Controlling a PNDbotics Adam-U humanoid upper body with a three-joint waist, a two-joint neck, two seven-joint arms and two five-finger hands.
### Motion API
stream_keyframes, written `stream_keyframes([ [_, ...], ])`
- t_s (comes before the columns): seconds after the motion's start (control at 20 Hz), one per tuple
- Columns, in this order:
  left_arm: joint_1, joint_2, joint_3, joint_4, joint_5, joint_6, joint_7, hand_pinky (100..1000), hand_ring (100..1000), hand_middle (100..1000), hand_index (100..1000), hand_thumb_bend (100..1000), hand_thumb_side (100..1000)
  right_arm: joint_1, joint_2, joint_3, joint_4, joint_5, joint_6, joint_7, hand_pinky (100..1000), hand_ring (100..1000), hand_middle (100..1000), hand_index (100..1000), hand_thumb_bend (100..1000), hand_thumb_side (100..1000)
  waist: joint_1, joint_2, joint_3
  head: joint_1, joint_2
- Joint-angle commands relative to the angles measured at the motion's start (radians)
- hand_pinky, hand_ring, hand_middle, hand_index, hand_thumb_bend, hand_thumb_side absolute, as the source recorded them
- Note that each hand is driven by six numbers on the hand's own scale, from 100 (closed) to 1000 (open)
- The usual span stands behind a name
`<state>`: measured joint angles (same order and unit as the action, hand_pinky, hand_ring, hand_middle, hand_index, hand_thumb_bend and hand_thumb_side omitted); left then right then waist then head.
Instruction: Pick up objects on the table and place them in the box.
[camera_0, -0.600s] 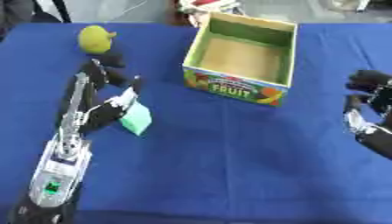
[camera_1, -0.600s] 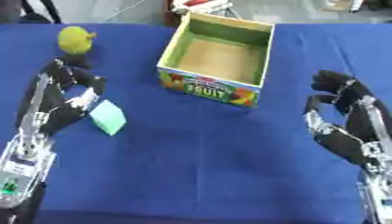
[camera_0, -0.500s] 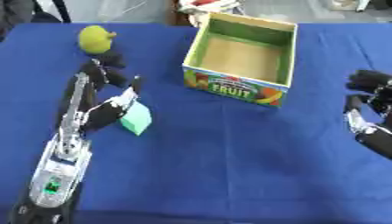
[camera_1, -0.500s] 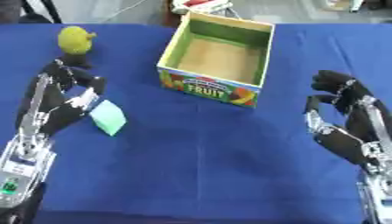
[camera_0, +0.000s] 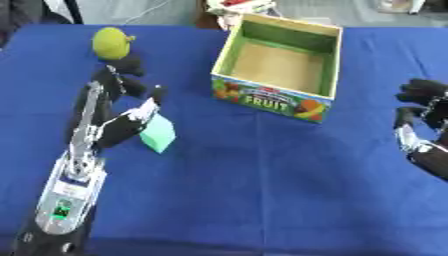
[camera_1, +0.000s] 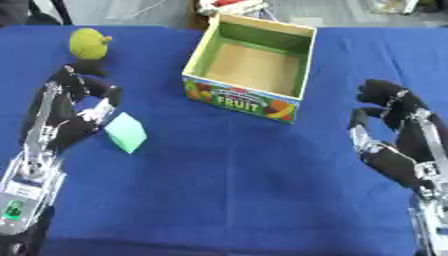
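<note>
A mint-green block lies on the blue table just right of my left hand. The hand is open, its thumb tip well above the table, clear of the block and its fingers reaching toward a yellow-green fruit at the far left. The open cardboard fruit box stands empty at the back centre. My right hand hovers open at the right side, fingers up, holding nothing.
The blue cloth covers the whole table. Some red and white items sit behind the box past the table's far edge.
</note>
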<state>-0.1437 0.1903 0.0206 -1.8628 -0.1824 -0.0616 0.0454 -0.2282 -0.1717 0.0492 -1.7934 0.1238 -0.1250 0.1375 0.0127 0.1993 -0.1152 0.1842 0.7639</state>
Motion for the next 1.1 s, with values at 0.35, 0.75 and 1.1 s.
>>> stream_keyframes([
  [0.35,-0.011,0.081,0.017,-0.031,-0.031,-0.004,-0.004,580,584,640,776,485,325,-0.007,-0.010,-0.007,-0.020,-0.002,-0.002,0.004,737,794,757,825,100,100,0.004,-0.015,-0.003,0.009,0.005],
  [0.75,-0.039,0.340,-0.021,-0.011,-0.071,-0.034,-0.085,643,640,698,810,519,323,-0.006,-0.017,-0.006,-0.019,0.003,-0.002,0.011,738,795,758,826,100,100,0.017,-0.016,-0.014,0.013,0.006],
  [1.1,-0.105,0.613,-0.116,0.064,-0.167,-0.116,-0.370,736,730,781,850,569,253,-0.002,-0.027,-0.002,-0.017,0.003,-0.002,0.015,738,795,758,826,100,100,0.030,-0.020,-0.024,0.015,0.006],
])
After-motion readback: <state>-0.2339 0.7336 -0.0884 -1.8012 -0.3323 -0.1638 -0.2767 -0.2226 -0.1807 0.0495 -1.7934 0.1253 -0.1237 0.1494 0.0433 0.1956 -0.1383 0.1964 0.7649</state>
